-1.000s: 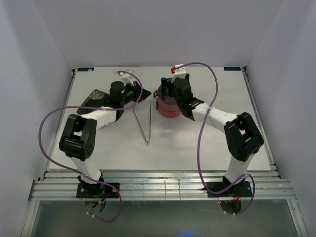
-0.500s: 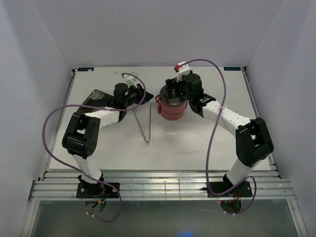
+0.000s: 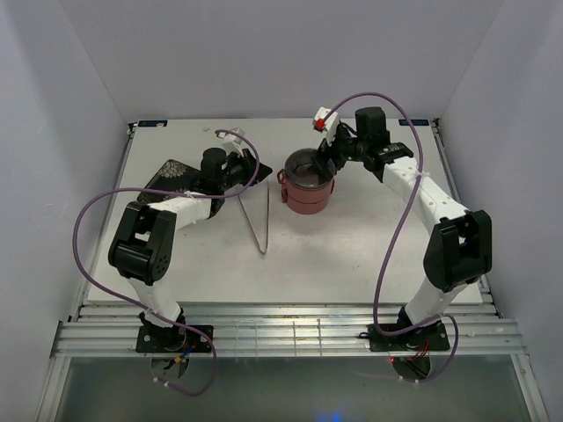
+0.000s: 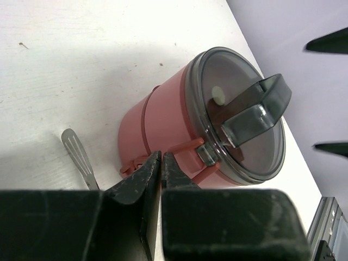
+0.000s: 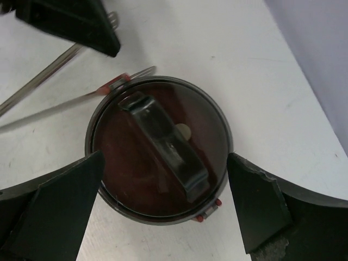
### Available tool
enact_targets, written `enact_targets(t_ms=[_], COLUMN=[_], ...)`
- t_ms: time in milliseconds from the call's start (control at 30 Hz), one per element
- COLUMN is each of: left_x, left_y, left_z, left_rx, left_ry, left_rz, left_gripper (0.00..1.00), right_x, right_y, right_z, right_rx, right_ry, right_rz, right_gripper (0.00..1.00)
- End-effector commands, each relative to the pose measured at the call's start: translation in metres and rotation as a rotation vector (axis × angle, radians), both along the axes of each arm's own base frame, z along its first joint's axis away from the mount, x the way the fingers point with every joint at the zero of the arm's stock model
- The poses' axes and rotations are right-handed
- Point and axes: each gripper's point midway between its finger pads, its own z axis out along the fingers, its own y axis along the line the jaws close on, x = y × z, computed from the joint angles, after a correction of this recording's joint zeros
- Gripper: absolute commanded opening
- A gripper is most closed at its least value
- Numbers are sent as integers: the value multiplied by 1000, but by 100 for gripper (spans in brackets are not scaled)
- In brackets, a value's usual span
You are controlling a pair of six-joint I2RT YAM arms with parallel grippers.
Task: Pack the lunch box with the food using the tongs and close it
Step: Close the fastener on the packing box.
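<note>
- Right gripper [image 5: 166, 160] first: jaws spread wide and holding nothing, with one finger on either side of the lunch box [image 3: 304, 198] in its own camera (hanging above the lid, not touching it).
- A second ago it sat right over the box. It has now risen a little, still over the box, and the lid [image 5: 125, 163] shows from above.
- Left gripper [image 4: 161, 160]: jaws drawn almost together, with nothing seen between them. The box stands just ahead of it.
- The count: two grippers, one lunch box of two stacked red tiers under one lid, one pair of tongs [image 3: 265, 220] and one dark plate [image 3: 169, 174].
- The tongs lie in a V on the table [image 3: 352, 255], left of the box, and have not moved.
- The plate sits far left, and whatever is on it is too small to tell.
</note>
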Motion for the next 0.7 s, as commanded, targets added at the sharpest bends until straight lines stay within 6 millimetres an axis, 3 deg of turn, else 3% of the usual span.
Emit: enact_targets(t_ms=[0,167,433,600,667], left_x=[-7,-11,-12,-14,-15], left_y=[1,3,4,4,3], left_z=[28,30,31,36,35], left_rx=[-11,-4,-3,-9,-14], left_ry=[-63,-71,-76,-82,-76], left_rz=[-15,-14,-11,-13,-17], left_gripper=[17,17,17,17,17], right_x=[-17,0,6,5,7], right_y=[9,9,17,20,21], right_z=[-5,-13,-34,-41,-42], right_rx=[-43,-68,-62,-51,-41], right_ry=[-15,34,65,75,84], right_rz=[239,260,319,334,326], right_gripper=[99,100,93,86,75])
